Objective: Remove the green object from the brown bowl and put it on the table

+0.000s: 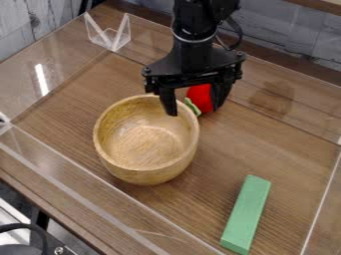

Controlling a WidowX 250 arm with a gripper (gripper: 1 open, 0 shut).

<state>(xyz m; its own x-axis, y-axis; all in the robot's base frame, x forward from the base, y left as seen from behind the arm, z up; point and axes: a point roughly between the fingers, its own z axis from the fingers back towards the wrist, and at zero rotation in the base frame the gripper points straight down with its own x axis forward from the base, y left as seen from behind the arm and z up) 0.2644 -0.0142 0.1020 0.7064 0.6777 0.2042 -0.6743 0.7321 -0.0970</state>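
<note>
The green object (pixel 245 214), a flat light-green block, lies on the table (pixel 286 139) at the front right, well apart from the brown bowl. The brown bowl (pixel 147 137) stands left of centre, upright, and nothing shows inside it. My gripper (pixel 194 100) hangs open above the bowl's far right rim, fingers pointing down, with nothing between them. One fingertip (pixel 170 104) is over the rim. The green block is far from the gripper, toward the front right.
A red round toy with small green leaves (pixel 201 97) sits just behind the bowl, partly hidden by my fingers. Clear acrylic walls (pixel 60 60) edge the table. A folded clear piece (pixel 107 32) stands at the back left.
</note>
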